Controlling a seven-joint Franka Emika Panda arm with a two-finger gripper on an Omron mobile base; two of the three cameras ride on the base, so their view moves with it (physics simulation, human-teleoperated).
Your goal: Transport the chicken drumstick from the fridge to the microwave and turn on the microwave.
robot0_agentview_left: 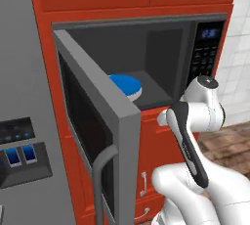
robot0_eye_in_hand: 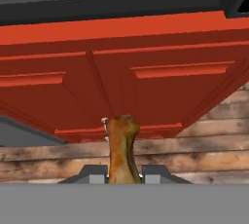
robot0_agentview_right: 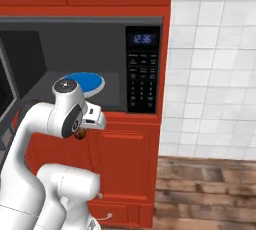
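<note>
The jaws were clamped narrowly on the chicken drumstick point(robot0_eye_in_hand: 121, 150); it should be raised level, then eased onto the blue plate point(robot0_agentview_left: 126, 84) inside the microwave point(robot0_agentview_left: 161, 62).

Arm bent at the elbow, forearm raised in front of the microwave point(robot0_agentview_right: 100, 64), wrist level with its lower edge. Gripper point(robot0_eye_in_hand: 123, 173) below the cavity floor, jaws closed on the chicken drumstick point(robot0_eye_in_hand: 121, 147), gripped upright between the fingertips
</note>
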